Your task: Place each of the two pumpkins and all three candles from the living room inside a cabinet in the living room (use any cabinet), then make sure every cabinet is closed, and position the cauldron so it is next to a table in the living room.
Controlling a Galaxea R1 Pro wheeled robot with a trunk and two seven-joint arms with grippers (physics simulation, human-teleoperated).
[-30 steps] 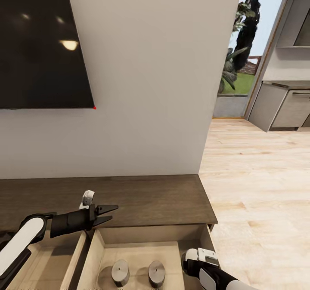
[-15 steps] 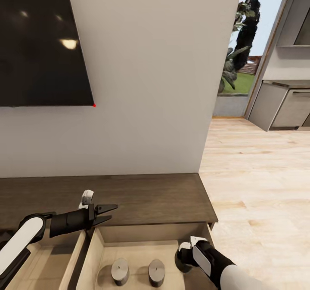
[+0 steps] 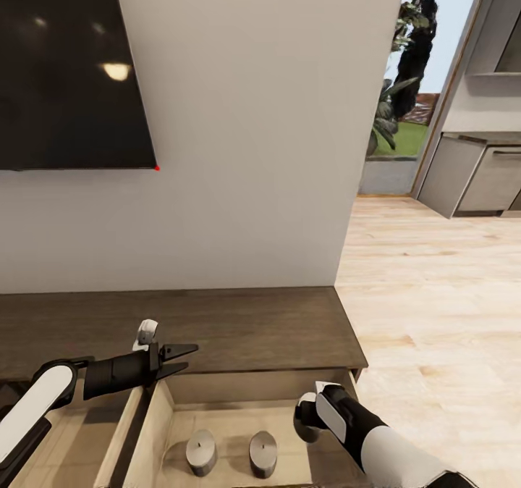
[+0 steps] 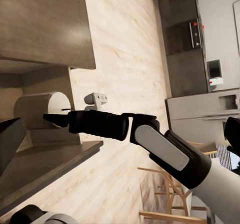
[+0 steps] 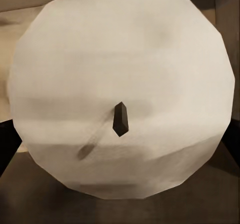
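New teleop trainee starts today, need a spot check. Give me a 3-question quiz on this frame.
1. True or false: the drawer is shut.
2. How many candles stand free on the drawer floor? A one, B two, C three.
3. Fill in: the right gripper holds a ___.

Key: 1 false; 2 B; 3 candle.

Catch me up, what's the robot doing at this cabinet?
It is loading candles into the open drawer of the dark wood cabinet. The right gripper is down in the drawer, its fingers closed on a third candle. Two candles already stand inside. The left gripper hovers open over the cabinet's front edge.
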